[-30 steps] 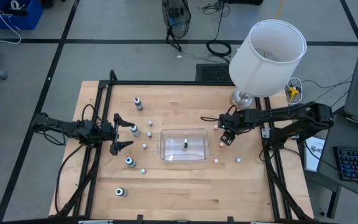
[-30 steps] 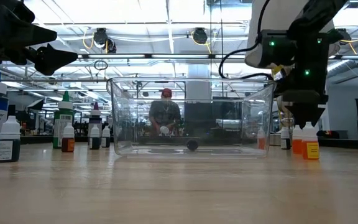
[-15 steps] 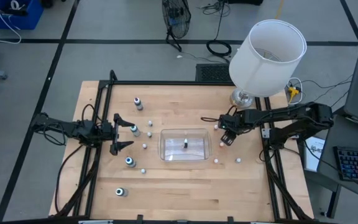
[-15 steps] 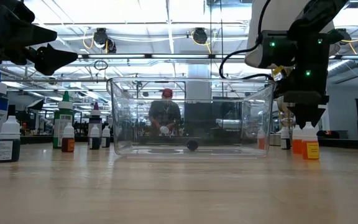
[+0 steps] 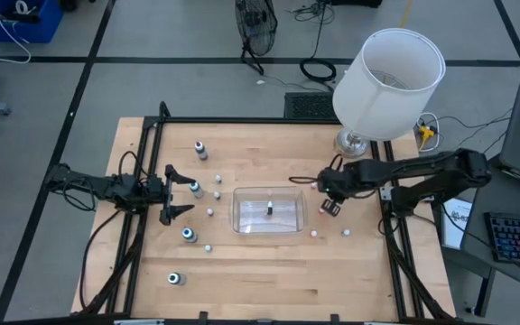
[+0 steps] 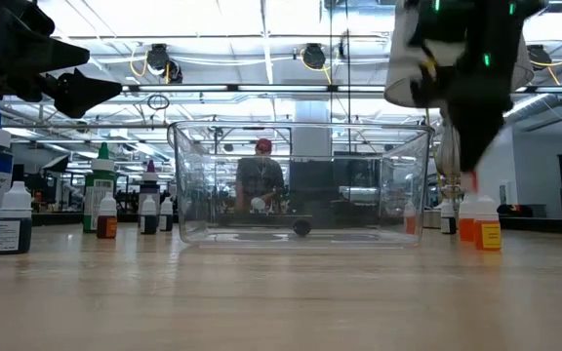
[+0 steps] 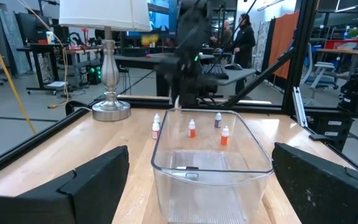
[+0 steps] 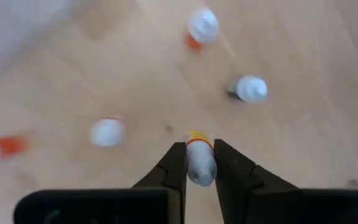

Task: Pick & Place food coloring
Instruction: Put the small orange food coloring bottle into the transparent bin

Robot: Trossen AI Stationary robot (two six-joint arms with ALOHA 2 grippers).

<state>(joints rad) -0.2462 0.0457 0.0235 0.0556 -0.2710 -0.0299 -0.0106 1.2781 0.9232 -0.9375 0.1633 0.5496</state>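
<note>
Small food coloring bottles stand scattered on the wooden table [image 5: 242, 271], some to the left [image 5: 194, 188] and some to the right [image 5: 347, 232] of a clear tub [image 5: 269, 209]. One dark bottle [image 5: 269, 208] lies inside the tub. My right gripper [image 8: 199, 152] hangs just right of the tub [image 5: 330, 206], shut on a tiny bottle with a white top and an orange-yellow body [image 8: 199, 158]. My left gripper [image 5: 177, 194] waits open at the table's left, pointing level toward the tub [image 7: 211, 158]. My right gripper pinches the bottle's white upper part [image 8: 201, 168] between its two fingers [image 8: 178, 163]. The fingers come from above, pointing steeply down. The bottle hangs roughly upright, its orange-yellow lower end [image 8: 196, 137] sticking out past the fingertips, clear of the table.
Larger bottles stand at the table's left [image 5: 201, 148], [image 5: 189, 234], [image 5: 175, 278]. Under the raised gripper stand four small bottles [image 8: 202, 26], [image 8: 250, 88], [image 8: 107, 132]. A white lamp [image 5: 388, 81] stands at the far right corner. A person [image 6: 260, 175] shows in the room beyond the tub.
My right gripper has shut on the small bottle where it stood right of the tub. It then rose with the bottle, lifting it clear of the table, and is blurred with motion in the low view.
</note>
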